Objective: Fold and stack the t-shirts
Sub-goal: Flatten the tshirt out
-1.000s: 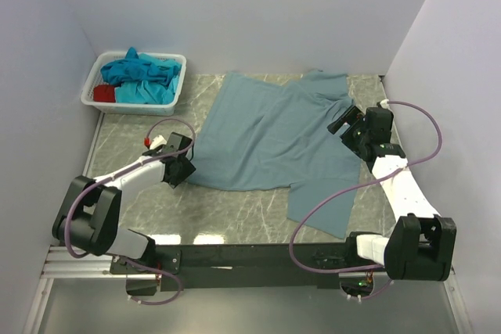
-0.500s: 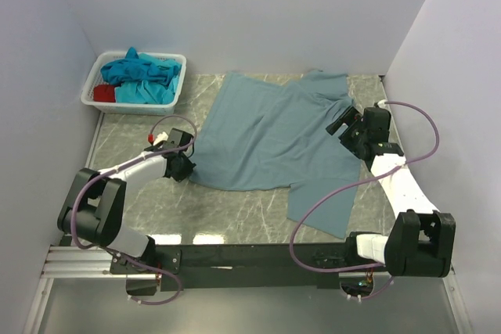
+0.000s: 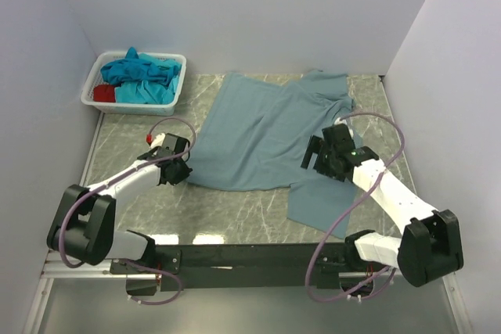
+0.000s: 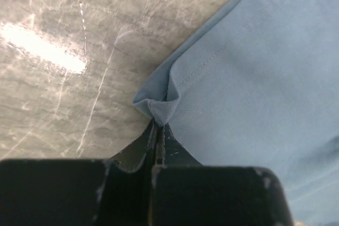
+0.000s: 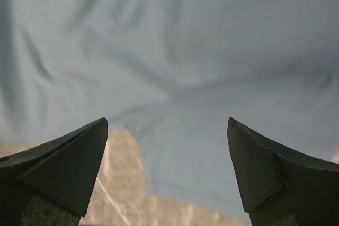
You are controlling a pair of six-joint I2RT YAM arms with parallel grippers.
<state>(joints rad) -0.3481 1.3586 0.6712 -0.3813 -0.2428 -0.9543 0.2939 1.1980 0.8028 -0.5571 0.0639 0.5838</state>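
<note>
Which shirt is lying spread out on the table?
The grey-blue shirt. The turquoise shirts and the red one are bunched up in the white basket.

This is a robotics lab test cell. Plain white partition walls [image 3: 235, 13] box in a grey marble-patterned surface [image 3: 235, 209] on three sides. A left arm [image 3: 125, 185] and right arm [image 3: 391, 197], trailing purple cables [image 3: 74, 224], are bolted to a black rail [image 3: 250, 256] along its near edge.

spread t-shirt [image 3: 266, 134]: showing plain dusty grey-blue
heaped t-shirts [image 3: 145, 76]: showing bright turquoise
bunched t-shirt [image 3: 103, 93]: showing red
basket [image 3: 179, 84]: showing white
table [image 3: 125, 146]: showing grey-green marble, veining pale
arms [image 3: 391, 193]: showing white, with black joints
</note>
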